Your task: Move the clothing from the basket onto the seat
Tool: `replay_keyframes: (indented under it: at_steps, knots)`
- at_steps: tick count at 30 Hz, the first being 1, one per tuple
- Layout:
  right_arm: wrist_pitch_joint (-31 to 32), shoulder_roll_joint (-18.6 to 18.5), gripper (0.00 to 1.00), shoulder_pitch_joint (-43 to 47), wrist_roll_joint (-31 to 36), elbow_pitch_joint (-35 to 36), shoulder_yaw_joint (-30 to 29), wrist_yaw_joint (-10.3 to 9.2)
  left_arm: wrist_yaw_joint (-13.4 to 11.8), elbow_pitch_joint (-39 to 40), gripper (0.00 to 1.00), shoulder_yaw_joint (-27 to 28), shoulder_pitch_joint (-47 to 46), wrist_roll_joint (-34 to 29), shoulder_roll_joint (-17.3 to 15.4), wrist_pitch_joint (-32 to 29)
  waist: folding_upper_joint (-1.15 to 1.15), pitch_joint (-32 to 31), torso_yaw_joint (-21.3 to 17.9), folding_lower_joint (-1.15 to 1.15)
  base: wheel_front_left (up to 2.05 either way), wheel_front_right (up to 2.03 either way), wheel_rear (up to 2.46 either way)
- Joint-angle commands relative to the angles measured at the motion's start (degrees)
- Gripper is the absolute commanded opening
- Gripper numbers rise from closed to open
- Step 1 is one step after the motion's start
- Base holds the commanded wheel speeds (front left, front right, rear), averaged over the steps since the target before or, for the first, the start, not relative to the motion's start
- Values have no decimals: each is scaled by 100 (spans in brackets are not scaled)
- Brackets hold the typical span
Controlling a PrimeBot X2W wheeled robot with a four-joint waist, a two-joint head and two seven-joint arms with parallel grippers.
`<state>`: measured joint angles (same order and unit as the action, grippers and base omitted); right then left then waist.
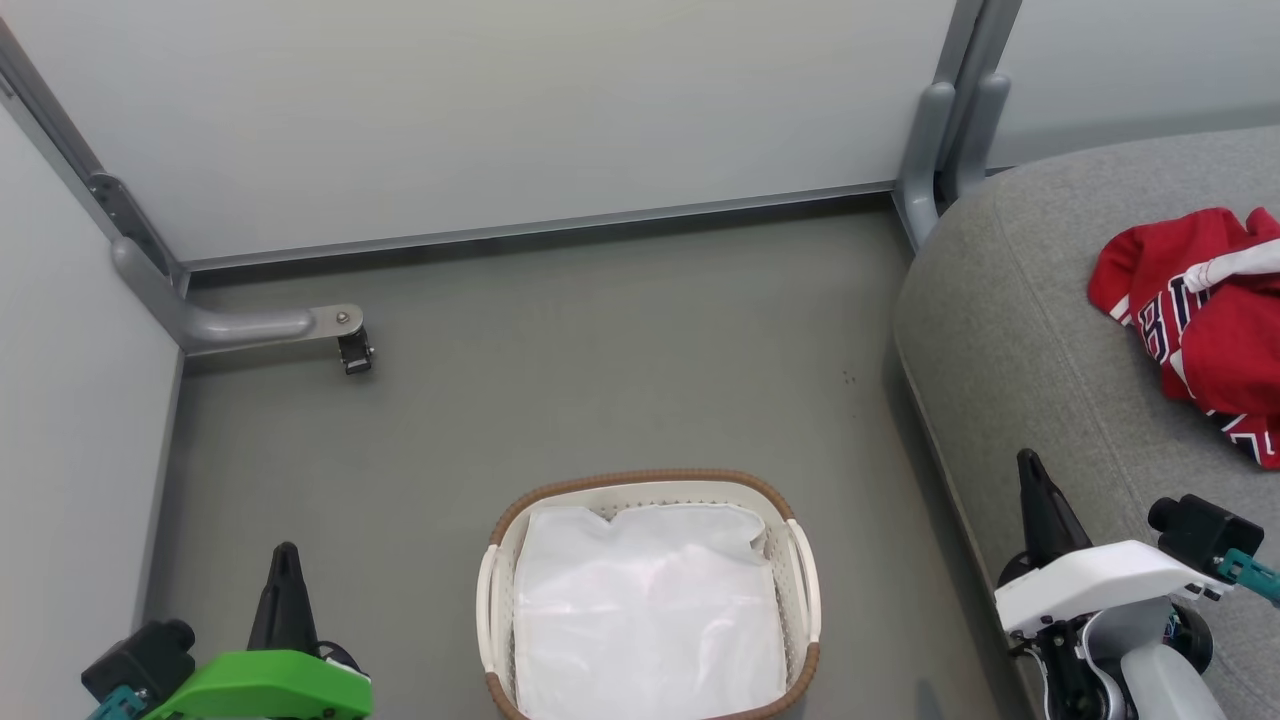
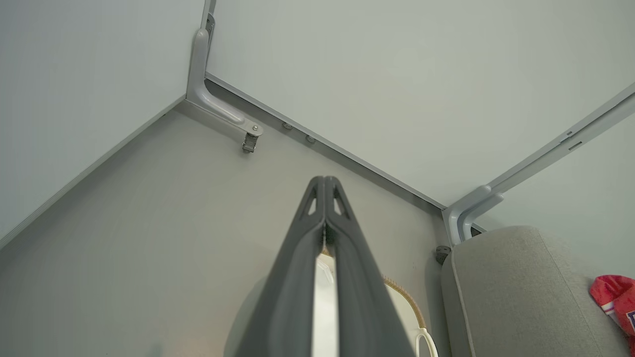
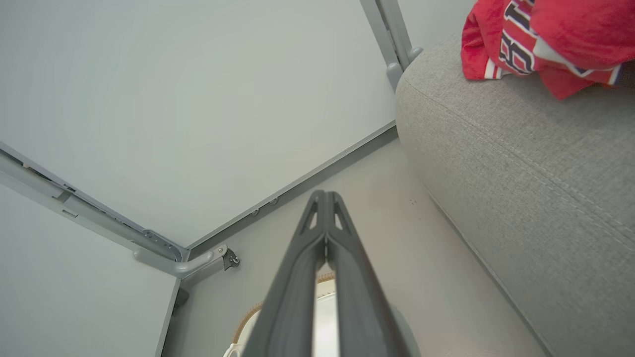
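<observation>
Red sports clothing (image 1: 1195, 310), a crumpled heap with black-and-white lettering and white stripe trim, lies on top of the large grey fabric seat (image 1: 1020, 330). It's at the head view's right edge, partly cut off by the frame. Can't separate the two garments in the heap.

Oval white plastic basket with brown woven rim (image 1: 640, 478) sits on the grey floor (image 1: 600, 350), bottom centre, near the seat's rounded front edge and apart from it. White cloth liner (image 1: 645, 610) covers its inside.

Left gripper (image 1: 285, 560), green housing: lower left, over the floor, left of the basket, well apart from the clothing. Fingers pressed together tip to tip, nothing between them. The left wrist view shows the same.

Right gripper (image 1: 1032, 470), white housing: lower right, showing against the seat's front edge, between basket and clothing. The clothing lies up and to the right of its tips, not touching. Fingers clenched, tips meeting, empty. In the right wrist view the clothing is at top right on the seat, off the fingers' line, and the basket rim peeks out beside the fingers at the bottom.
</observation>
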<state>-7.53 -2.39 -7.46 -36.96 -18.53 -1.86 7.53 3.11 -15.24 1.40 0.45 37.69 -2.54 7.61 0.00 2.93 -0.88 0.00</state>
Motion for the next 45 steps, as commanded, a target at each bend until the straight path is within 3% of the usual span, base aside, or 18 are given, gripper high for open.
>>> replay_keyframes:
  at_steps: [1,45]
  knots:
    - [45,-32,0,-7,-224,107,-41,-2,50,75,0,31,-174,225,-25,-48,0,-4,2,0,0,0,0]
    - [818,-50,0,69,-3221,315,-287,-4,276,115,0,315,-483,3185,-40,-820,0,-128,41,0,0,0,0]
